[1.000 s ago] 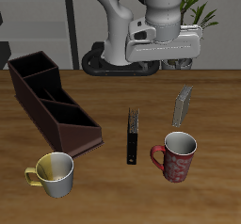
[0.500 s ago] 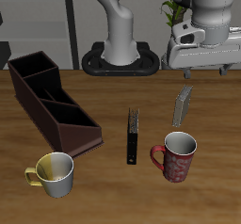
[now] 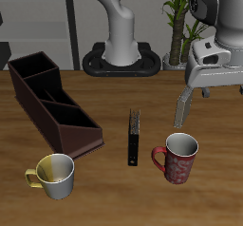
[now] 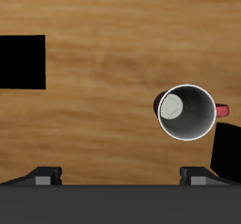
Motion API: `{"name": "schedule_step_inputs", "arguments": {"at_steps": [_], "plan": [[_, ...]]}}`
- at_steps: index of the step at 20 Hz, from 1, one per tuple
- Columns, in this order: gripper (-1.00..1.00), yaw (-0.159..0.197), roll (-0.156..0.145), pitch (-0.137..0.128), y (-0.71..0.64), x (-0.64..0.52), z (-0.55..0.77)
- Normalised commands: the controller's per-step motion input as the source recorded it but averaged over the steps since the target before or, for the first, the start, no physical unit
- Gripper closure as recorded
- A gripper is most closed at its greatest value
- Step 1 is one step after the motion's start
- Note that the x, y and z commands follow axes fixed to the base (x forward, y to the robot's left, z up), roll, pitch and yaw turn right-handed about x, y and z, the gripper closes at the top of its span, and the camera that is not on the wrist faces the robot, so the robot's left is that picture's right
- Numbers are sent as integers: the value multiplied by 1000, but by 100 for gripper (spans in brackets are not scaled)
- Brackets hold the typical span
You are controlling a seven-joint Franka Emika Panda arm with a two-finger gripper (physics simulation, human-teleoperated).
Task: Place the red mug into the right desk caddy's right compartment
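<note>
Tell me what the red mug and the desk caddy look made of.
Red mug: likely glazed ceramic, given the speckled dark red outside, smooth white inside and thick rim. Desk caddy: looks like matte plastic or painted wood, with flat dark maroon-brown panels and no visible grain. Being renders, neither is certain.

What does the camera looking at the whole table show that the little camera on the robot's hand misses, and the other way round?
Only the exterior view shows the dark maroon desk caddy, the pale yellow mug and the robot arm itself. Only the wrist view looks straight down into the red mug's white inside. Both show the red mug and the wooden table.
</note>
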Motion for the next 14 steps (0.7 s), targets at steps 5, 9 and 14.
{"name": "schedule_step_inputs", "arguments": {"at_steps": [5, 9, 14], "plan": [[-100, 2, 1, -9, -457, 275, -116], [-100, 20, 36, 46, -328, 226, -268], [-100, 30, -9, 15, -177, 132, -349]]}}
